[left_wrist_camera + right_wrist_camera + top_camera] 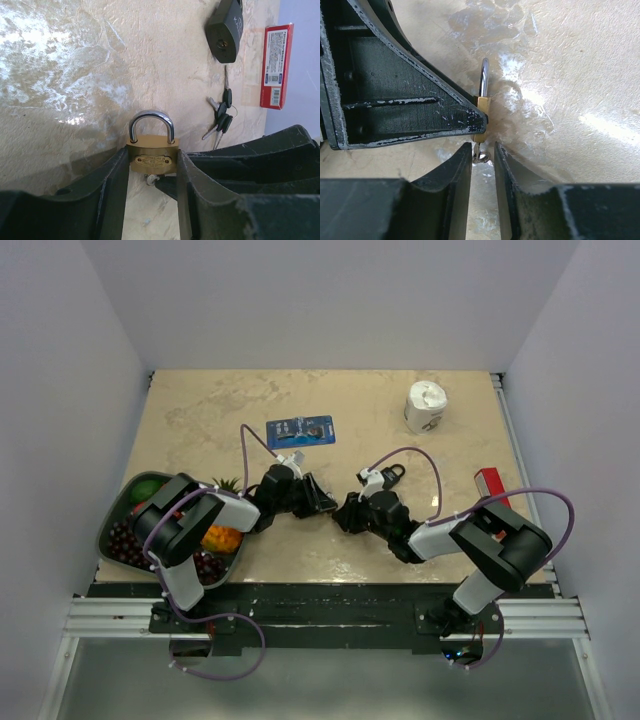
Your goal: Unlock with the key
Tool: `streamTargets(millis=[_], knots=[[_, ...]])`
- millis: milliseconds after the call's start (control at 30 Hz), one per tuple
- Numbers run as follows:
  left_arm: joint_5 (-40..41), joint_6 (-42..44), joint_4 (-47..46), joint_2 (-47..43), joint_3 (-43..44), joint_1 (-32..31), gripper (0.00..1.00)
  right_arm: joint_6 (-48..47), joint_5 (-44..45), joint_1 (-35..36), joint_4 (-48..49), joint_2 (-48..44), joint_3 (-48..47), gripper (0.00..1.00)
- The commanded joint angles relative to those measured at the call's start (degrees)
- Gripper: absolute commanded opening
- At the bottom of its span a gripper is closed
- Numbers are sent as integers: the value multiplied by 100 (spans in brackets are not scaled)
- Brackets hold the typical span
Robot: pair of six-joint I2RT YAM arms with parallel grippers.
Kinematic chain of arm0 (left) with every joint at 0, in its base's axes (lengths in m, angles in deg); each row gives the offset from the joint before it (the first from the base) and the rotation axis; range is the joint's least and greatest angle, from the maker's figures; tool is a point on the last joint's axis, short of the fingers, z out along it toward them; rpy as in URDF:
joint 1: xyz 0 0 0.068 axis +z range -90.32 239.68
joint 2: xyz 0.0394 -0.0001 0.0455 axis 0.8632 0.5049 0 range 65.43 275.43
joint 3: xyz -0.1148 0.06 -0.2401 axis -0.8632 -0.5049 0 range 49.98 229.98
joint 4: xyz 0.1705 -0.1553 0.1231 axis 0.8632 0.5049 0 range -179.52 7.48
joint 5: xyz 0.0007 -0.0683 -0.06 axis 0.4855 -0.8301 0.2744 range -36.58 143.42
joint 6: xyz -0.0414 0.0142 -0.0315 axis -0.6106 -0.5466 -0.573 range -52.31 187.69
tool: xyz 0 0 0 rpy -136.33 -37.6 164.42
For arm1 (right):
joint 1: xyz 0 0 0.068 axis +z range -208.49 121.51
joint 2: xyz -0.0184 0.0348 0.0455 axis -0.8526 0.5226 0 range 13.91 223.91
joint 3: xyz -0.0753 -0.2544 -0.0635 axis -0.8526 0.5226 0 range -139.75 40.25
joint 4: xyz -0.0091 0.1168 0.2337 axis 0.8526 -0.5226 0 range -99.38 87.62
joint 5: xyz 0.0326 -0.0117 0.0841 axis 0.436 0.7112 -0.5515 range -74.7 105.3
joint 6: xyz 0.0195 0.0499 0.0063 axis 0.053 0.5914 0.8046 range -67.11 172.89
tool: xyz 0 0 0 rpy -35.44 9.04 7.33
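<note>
My left gripper is shut on a small brass padlock and holds it upright on the table, its shackle closed. A tiny all-silver key sticks out of the padlock's underside. My right gripper stands at that tiny key with its jaws a narrow gap apart; the key head lies between them, against the left finger. The bunch of black-headed keys lies loose on the table near the black padlock, held by neither gripper. In the top view both grippers meet at mid-table.
A red box lies at the right beyond the keys. A blue card and a white roll lie at the back. A tray of fruit stands at the left edge.
</note>
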Motion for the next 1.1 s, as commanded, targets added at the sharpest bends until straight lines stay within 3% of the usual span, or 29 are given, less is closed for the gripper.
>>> streamTargets(millis=[0, 667, 1067], knots=[[21, 10, 208, -92, -107, 41, 0, 93, 26, 18, 104, 26, -5, 27], [21, 10, 199, -110, -115, 76, 0, 119, -220, 18, 200, 175, -22, 21], [30, 10, 190, -127, -115, 76, 0, 128, -343, 26, 218, 298, -75, 7]])
